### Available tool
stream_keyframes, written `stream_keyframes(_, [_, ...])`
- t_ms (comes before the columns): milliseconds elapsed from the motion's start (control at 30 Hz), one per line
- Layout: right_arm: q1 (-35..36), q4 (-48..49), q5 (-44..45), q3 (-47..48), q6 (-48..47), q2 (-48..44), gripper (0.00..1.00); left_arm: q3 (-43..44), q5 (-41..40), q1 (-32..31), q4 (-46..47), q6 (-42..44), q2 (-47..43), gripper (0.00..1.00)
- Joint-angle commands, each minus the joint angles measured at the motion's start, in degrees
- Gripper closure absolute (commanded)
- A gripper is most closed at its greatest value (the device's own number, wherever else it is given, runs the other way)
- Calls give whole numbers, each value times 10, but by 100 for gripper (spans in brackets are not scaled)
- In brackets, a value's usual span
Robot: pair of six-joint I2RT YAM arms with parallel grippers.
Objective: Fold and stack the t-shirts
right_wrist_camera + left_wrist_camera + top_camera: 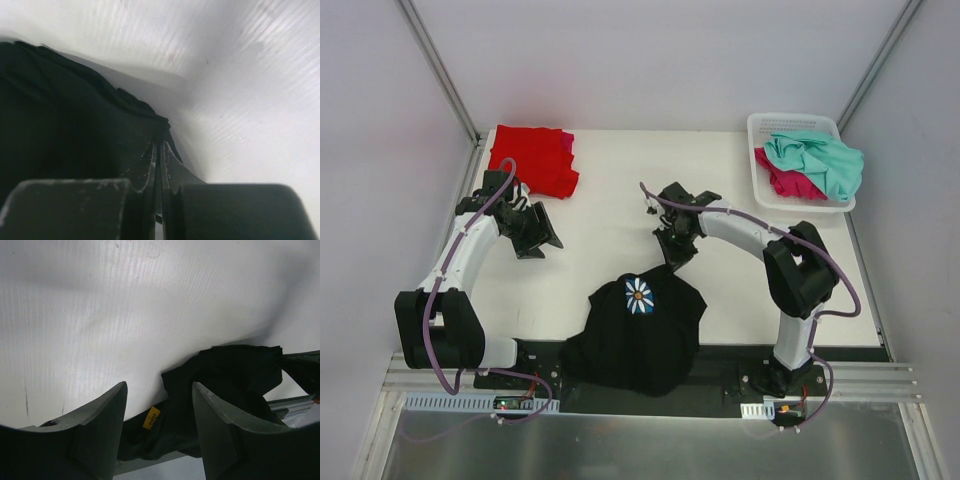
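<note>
Front and centre, black t-shirt (640,340) bunched, daisy (639,295) up, peak toward far-right, right gripper (671,260) pinching it, left gripper (544,242) spread.

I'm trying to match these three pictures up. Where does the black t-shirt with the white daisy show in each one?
Top external: the soft black cloth t-shirt lies bottom centre, between the two arm bases, daisy up.
Left wrist: lower right, a dark crumpled heap, daisy not visible.
Right wrist: it fills the left half, daisy not visible.
Shared landmark: the white table top.
</note>
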Motion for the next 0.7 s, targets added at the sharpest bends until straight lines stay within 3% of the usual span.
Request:
stream_keyframes(0, [-32,-57,55,101,-3,-2,99,18,10,-2,-14,4,4,46])
stream_keyframes(400, [-126,-157,177,395,3,-65,99,19,13,-1,-14,3,1,46])
stream_keyframes(533, [-145,-151,249,389,20,-116,99,22,17,-1,-14,4,-4,46])
stream_keyframes(667, [-145,-100,305,310,24,-199,99,22,17,-2,-16,6,-9,46])
